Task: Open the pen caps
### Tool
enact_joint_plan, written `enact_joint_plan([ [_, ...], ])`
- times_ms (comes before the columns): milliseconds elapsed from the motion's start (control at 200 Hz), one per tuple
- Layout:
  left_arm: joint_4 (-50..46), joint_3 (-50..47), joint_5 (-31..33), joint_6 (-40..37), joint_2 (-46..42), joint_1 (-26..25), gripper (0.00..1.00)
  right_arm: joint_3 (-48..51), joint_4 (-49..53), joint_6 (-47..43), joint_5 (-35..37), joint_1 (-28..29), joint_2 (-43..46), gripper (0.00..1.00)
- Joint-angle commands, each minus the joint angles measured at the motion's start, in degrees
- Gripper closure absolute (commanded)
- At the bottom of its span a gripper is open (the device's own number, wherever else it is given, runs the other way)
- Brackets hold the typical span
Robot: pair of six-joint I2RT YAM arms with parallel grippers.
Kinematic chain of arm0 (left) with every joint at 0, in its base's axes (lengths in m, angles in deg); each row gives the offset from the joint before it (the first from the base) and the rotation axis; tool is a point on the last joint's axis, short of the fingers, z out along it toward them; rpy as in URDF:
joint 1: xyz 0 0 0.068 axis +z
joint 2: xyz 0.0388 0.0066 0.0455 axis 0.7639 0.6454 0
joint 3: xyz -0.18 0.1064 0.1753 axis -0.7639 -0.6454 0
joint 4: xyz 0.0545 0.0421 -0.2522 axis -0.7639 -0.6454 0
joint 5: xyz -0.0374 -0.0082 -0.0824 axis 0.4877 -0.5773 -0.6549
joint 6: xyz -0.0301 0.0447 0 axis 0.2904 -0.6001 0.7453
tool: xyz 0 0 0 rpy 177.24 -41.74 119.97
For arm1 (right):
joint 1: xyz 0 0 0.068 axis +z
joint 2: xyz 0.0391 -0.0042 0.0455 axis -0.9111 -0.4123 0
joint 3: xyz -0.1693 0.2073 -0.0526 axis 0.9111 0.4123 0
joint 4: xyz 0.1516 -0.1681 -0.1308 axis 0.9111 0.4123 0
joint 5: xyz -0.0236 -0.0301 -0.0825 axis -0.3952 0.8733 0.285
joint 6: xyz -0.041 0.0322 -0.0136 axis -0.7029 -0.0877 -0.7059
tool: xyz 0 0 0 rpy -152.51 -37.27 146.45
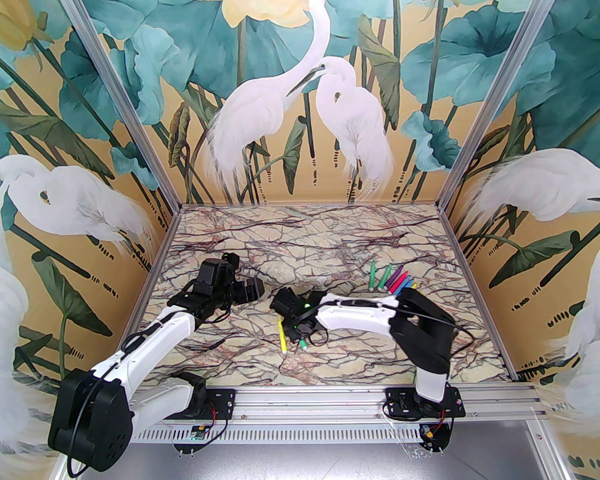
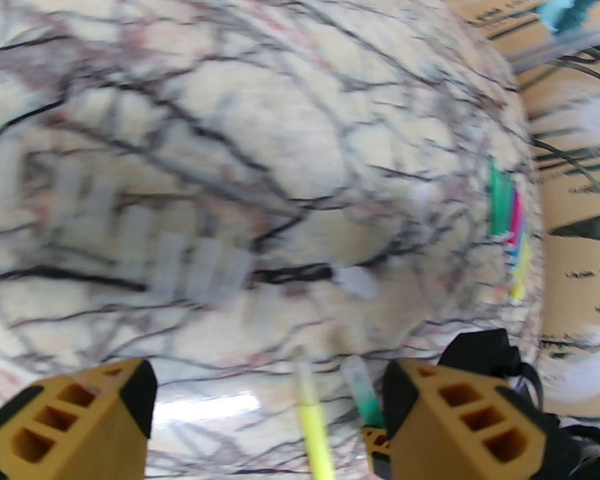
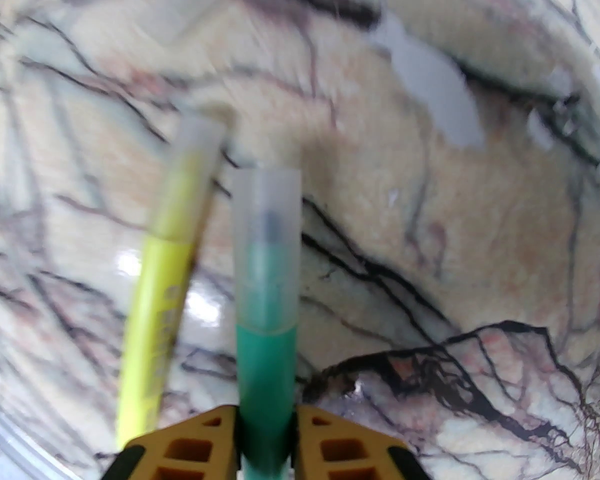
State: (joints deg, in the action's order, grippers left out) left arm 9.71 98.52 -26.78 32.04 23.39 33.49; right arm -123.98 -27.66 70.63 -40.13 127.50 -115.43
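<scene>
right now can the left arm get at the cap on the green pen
Probably yes. The left gripper is open and close, the cap sticks out bare past the right gripper holding the green pen, and nothing lies between. The yellow pen alongside might get nudged.

No legible txt anywhere.

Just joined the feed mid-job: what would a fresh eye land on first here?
The right gripper is clamped on a green pen, its clear cap on, beside a capped yellow pen lying on the marble table. Next comes the bright fan of pens on its right side, and the left gripper, open close by the held pen.
</scene>
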Motion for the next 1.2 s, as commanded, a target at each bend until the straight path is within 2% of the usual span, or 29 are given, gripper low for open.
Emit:
enact_joint_plan([
  [0,5.59,-1.16,-8.65,1.37,0.9,0.42,0.23,2.75,-4.46,-1.39,-0.94,-1.4,4.91,0.79],
  [230,10.35,-1.04,-17.25,3.22,2.3,0.15,0.24,8.96,-10.61,-2.64,-2.61,-4.26,11.4,0.8],
  [530,18.21,-0.72,-25.89,6.87,5.23,-2.62,0.27,11.69,-15.57,-5.76,-3.06,-5.21,17.51,0.79],
  [735,20.71,0.62,-27.82,7.95,7.49,-5.62,0.3,11.17,-17.02,-6.66,-3.37,-5.24,19.13,0.8],
  [880,24.04,0.63,-29.17,10.0,8.22,-5.96,0.35,10.73,-17.54,-6.91,-4.07,-5.24,19.39,0.8],
  [1195,24.44,1.19,-29.28,10.88,9.43,-6.2,0.45,10.86,-18.66,-7.47,-5.75,-5.18,20.31,0.8],
])
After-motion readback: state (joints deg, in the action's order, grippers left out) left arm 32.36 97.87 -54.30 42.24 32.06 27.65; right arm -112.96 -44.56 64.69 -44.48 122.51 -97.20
